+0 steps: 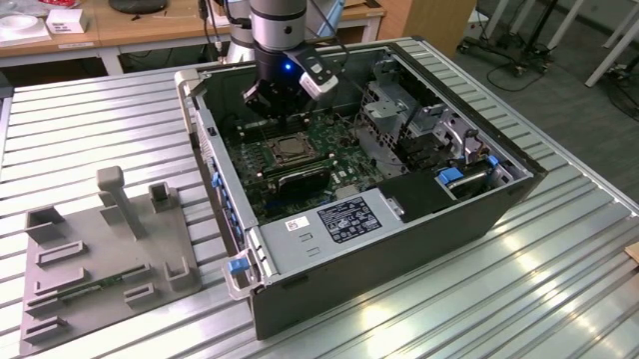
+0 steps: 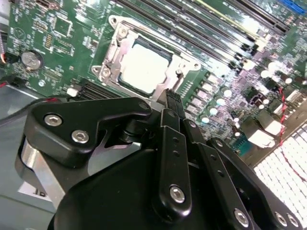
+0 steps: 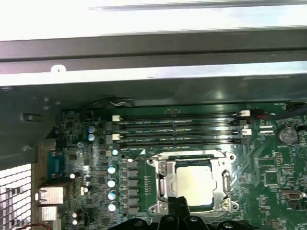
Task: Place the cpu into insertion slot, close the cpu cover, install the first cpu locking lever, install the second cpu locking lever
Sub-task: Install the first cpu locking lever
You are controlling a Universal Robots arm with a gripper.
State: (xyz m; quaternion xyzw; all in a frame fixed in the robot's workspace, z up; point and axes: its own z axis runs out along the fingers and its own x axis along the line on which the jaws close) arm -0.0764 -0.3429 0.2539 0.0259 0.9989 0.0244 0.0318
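Holds fingers [image 3: 173, 207] pressed together, empty, at the socket [image 3: 154, 207] rim, lower centre: a narrow tip for pushing. Leaves chip [image 3: 194, 184] seated under metal frame [image 3: 165, 179].

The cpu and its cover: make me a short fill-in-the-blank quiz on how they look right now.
1. The circuit board around the cpu is ___.
2. The cpu cover lies ___ around the chip.
3. The gripper is by the cover's edge, jaws ___.
Missing words: green; closed; shut.
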